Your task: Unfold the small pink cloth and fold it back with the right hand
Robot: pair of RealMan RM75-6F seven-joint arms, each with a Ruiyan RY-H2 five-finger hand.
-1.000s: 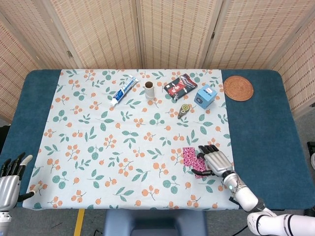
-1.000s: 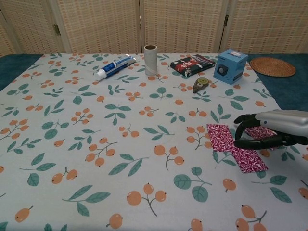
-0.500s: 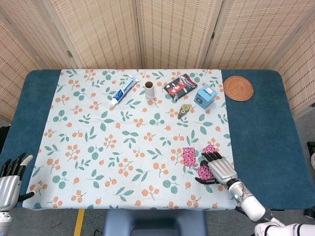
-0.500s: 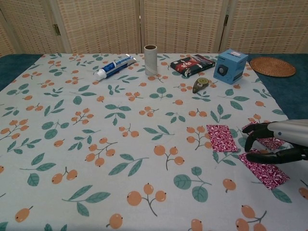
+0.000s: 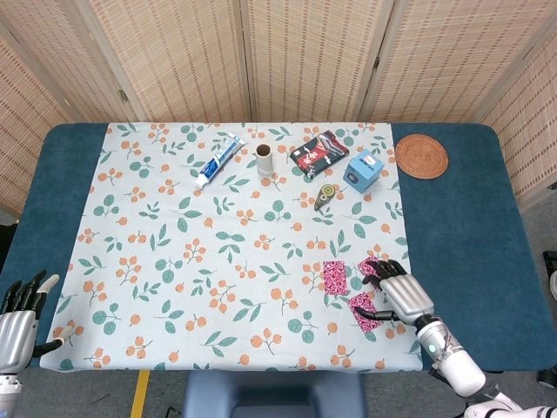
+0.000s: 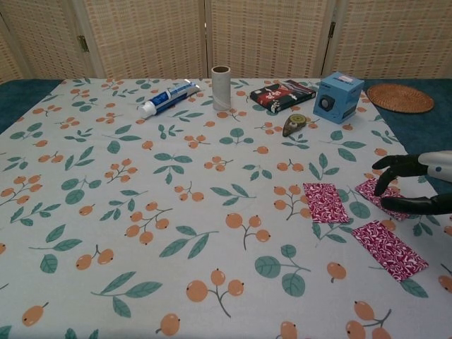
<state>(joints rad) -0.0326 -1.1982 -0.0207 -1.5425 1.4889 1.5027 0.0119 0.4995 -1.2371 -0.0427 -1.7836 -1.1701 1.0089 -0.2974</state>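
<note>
**Q:** Right robot hand (image 6: 417, 185), state?

**A:** Fingers curled but apart, holding nothing, poised over the far-right piece of pink cloth (image 6: 382, 195).

**Q:** Item location?

**A:** Pink patterned pieces lie flat on the desk (image 6: 141, 268) at near right, on the floral covering (image 5: 218, 261). Blue box (image 6: 337, 97) far behind.

**Q:** Risk?

**A:** Likely a fingertip drags the thin fabric, bunching it instead of folding.

My right hand (image 6: 417, 185) hovers at the tablecloth's right edge over small pink patterned cloth pieces.

My dark fingers (image 6: 393, 164) curl above one pink piece (image 6: 376, 193); another (image 6: 388, 249) lies nearer, a third (image 6: 324, 203) further left, all flat on the leaf-and-berry tablecloth (image 6: 141, 212). Far side: toothpaste tube (image 6: 168, 97), cardboard roll (image 6: 221, 87), blue box (image 6: 338, 97).
</note>
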